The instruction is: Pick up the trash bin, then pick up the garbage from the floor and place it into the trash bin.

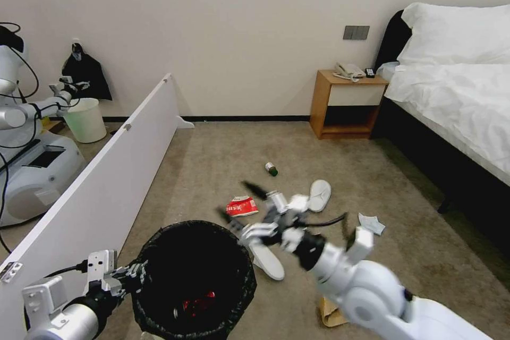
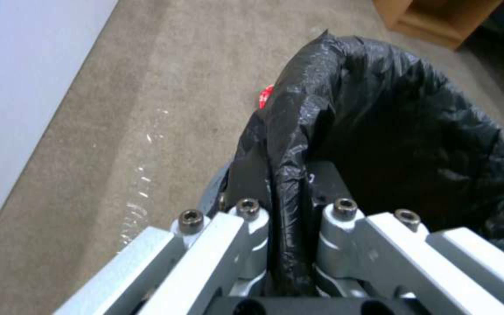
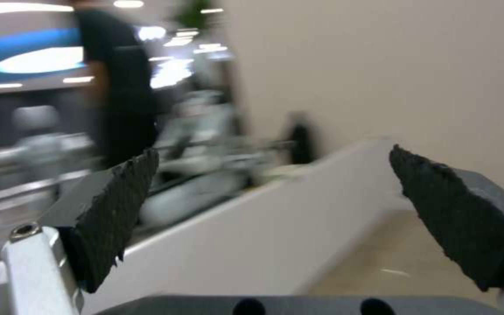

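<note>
A: Nearest thing first?

B: The round white plastic trash bin lined with a crinkled black garbage bag (image 1: 194, 276). It stands upright with its mouth facing up, and something red lies at its bottom. The left pincer (image 2: 287, 245) is clamped tight on the bag-covered rim at the bin's near-left side, the glossy film pinched between its fingers.

A: And the right pincer?

B: The right pincer (image 1: 236, 203) hangs above the carpet just past the bin's far rim, its two dark, rough-textured pads spread wide with nothing between them.

A: What litter lies on the floor?

B: Under the right arm, a crumpled brown paper bag (image 1: 329, 312). Just right of the bin, a flat white cloth slipper (image 1: 267, 260) whose long axis runs from near-right to far-left. Beyond the bin, a flattened red-and-white packet (image 1: 241, 206). Right of that, a second white slipper (image 1: 319, 194), its long axis angled toward the wooden bedside table (image 1: 348, 103). A crumpled pale blue face mask lies farther right, toward the bed (image 1: 457, 95). Farthest out, a small green-capped bottle (image 1: 271, 169) lies on its side, cap pointing near-right.
</note>
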Robot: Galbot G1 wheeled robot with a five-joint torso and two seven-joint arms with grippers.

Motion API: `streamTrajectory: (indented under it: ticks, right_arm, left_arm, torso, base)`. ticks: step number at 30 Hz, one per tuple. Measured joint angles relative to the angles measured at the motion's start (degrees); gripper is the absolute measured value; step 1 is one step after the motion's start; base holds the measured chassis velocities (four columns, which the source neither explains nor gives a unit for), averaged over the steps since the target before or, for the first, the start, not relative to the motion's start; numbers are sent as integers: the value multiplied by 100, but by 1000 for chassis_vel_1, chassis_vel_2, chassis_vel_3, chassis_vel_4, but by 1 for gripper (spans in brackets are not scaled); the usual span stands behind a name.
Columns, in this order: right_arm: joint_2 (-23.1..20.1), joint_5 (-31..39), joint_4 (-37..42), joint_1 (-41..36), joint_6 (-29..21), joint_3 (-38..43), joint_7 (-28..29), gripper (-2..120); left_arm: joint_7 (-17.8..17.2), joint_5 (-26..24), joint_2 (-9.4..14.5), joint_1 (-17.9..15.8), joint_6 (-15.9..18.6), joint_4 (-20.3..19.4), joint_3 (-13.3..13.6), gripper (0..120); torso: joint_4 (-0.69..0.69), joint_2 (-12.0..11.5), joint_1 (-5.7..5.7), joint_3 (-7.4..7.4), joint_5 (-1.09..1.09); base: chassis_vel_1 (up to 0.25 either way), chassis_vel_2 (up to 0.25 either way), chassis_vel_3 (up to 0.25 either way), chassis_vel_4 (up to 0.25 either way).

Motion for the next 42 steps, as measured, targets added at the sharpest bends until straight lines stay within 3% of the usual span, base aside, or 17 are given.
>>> streamTrajectory:
  ticks: [2,4,5,6,7,11,16,22,30,34,42]
  right_arm:
    - [-38,-115,153,-354,-318,592,562,100]
    - [-48,-170,201,-482,-499,826,755,100]
    - [-54,-210,296,-742,-946,1306,1020,100]
    - [-54,-210,296,-742,-946,1306,1020,100]
    - [-34,-154,345,-1048,-1518,1926,1118,100]
    - [83,-95,333,-1448,-1952,2482,1445,100]
    - [158,-190,287,-1915,-2232,2786,1551,100]
    - [353,-1316,-44,-2642,-2737,3121,1109,100]
    - [454,-2247,-445,-3155,-2738,3291,528,100]
    - [392,-3159,-928,-3539,-2398,3451,-158,100]
    - [408,-3973,-1750,-3724,-2012,3518,-598,100]
  left_arm:
    - [5,-1,5,4,0,0,0,6]
    - [4,1,6,4,0,0,-1,6]
    - [-1,3,3,4,0,0,-6,6]
    - [-1,3,3,4,0,0,-6,6]
    - [-7,9,-12,26,0,0,-23,6]
    - [-10,16,-23,81,0,-1,-74,6]
    - [-13,22,-45,98,0,-1,-96,6]
    - [-27,53,-94,131,0,-1,-93,6]
    - [-30,62,-113,152,0,-1,-100,6]
    - [-30,70,-126,156,0,-1,-94,6]
    - [-31,56,-101,117,-1,-1,-97,6]
  torso:
    - [6,0,0,0,0]
    - [2,0,0,0,0]
    - [4,0,0,0,-1]
    - [4,0,0,0,-1]
    - [2,0,0,0,-1]
    - [5,0,0,0,0]
    - [4,1,0,0,0]
    - [4,1,0,0,-1]
    - [3,1,0,0,-1]
    - [3,1,0,0,-1]
    - [4,1,-1,0,-1]
  base:
    - [0,0,0,0]
    - [0,0,0,0]
    - [0,0,0,0]
    - [0,0,0,0]
    - [0,0,0,0]
    - [0,0,0,0]
    - [0,0,0,0]
    - [0,0,0,0]
    - [0,0,0,0]
    - [0,0,0,0]
    - [0,0,0,0]
